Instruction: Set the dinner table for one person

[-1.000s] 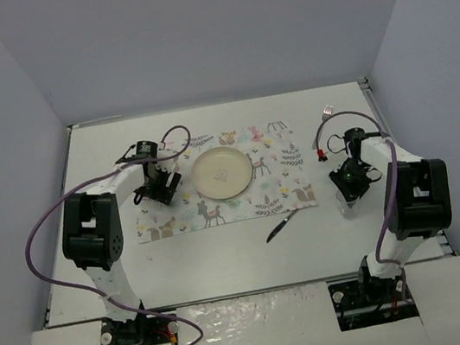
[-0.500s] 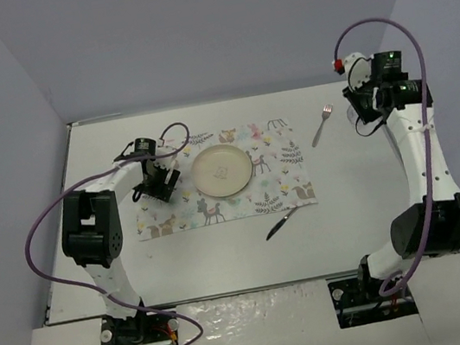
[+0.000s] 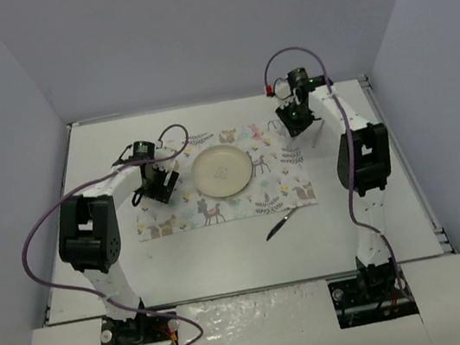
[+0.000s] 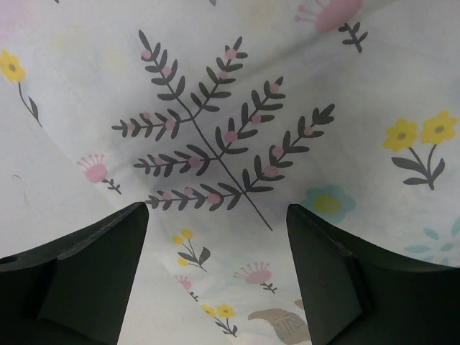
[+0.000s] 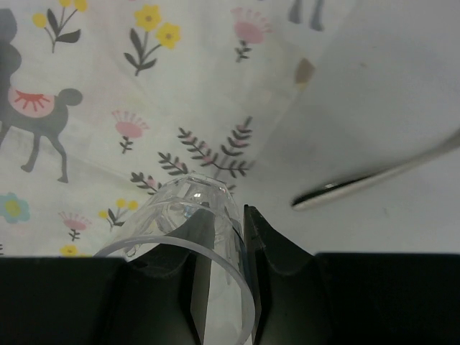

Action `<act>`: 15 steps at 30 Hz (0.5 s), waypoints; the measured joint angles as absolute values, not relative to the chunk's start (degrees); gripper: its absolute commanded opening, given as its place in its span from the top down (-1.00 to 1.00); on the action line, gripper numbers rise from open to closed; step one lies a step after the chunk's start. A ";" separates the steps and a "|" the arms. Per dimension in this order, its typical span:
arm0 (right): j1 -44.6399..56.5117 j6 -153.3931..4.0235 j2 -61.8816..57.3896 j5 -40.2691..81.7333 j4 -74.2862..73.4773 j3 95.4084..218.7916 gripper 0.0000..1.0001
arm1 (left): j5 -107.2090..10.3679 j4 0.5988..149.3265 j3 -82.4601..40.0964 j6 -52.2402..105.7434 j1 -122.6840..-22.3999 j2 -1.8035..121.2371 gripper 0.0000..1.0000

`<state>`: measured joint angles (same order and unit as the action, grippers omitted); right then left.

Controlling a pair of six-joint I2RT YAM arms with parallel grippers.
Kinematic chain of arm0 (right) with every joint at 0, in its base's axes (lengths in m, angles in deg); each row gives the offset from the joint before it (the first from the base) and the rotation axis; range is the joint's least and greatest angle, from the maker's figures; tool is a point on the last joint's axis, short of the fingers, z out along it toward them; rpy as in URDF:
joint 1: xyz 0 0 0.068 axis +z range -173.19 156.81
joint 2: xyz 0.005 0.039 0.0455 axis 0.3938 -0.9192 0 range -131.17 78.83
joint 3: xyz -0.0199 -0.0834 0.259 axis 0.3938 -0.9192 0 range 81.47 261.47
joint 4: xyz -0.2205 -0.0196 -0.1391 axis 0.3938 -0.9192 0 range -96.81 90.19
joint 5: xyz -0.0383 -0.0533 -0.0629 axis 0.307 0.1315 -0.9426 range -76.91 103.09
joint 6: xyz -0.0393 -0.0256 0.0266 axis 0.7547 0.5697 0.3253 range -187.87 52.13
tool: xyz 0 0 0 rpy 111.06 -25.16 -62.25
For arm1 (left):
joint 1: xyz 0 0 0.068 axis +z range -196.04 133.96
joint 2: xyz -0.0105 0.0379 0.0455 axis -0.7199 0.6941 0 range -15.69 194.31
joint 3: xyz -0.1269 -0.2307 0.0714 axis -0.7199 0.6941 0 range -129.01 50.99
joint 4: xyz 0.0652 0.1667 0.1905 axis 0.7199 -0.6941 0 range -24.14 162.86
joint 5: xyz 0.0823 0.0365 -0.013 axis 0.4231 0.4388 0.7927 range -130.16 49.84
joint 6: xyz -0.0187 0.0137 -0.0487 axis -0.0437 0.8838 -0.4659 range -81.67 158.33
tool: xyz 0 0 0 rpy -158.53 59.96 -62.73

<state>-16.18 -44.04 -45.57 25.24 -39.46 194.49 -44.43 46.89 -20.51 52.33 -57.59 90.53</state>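
Pinching the glass [image 5: 180,212] by the rim in our right claw [image 5: 228,231], we are judging it light, slippery; left claw [image 4: 215,277] is gaping wide.

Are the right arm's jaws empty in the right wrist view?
No, the right arm's jaws are closed on the wall of a clear cup at its rim, above the placemat.
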 measured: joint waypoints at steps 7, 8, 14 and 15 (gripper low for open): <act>-11.10 -45.53 -51.12 25.82 -41.50 200.89 1.00 | -44.11 48.18 -19.23 52.00 -57.59 88.93 -0.50; -11.01 -45.55 -51.12 25.95 -41.33 201.99 1.00 | -44.06 48.30 -19.23 51.97 -57.59 88.93 -0.50; -11.21 -45.33 -52.44 25.96 -40.83 205.61 1.00 | -43.45 48.71 -19.23 51.96 -57.59 88.93 -0.50; -11.22 -45.29 -53.15 25.92 -40.75 206.17 1.00 | -43.35 48.76 -19.23 51.96 -57.59 88.93 -0.50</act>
<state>-11.22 -45.29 -53.15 25.92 -40.75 206.17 -43.35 48.76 -19.23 51.96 -57.59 88.93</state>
